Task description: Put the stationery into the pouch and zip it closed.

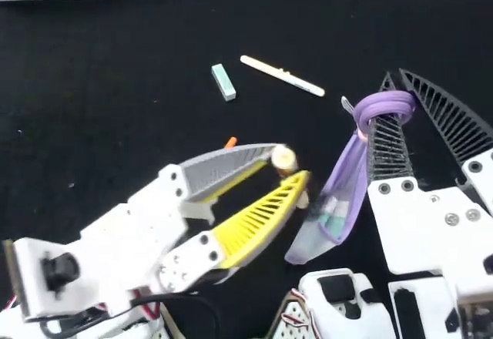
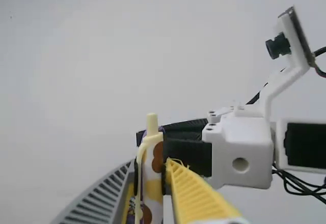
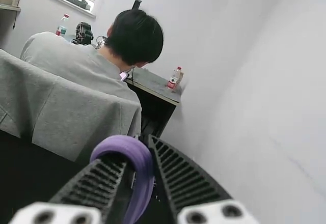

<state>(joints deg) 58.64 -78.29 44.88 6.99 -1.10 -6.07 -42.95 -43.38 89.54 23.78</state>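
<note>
on the black worktop [image 1: 115,85], lying loose and well apart from both arms: mint-green eraser block [image 1: 223,82], then cream-white pen [image 1: 281,75]. nearer, pinched upright in the left end effector [image 1: 289,163], closed down on it between grey and yellow fingers: cream brown-spotted plastic pen [image 2: 149,173]. just right of that, hanging from the right end effector [image 1: 394,77], black fingers clamped tight on its rim: translucent purple pouch [image 1: 347,177].

An eraser [image 1: 223,82] and a loose pen [image 1: 282,75] lie apart on the surface [image 1: 100,85] toward the back, the eraser to the left. Nearer the front, the left gripper [image 1: 289,163] holds a second pen [image 1: 283,158] just left of the pouch [image 1: 347,177], which hangs from the right gripper [image 1: 394,85].
</note>
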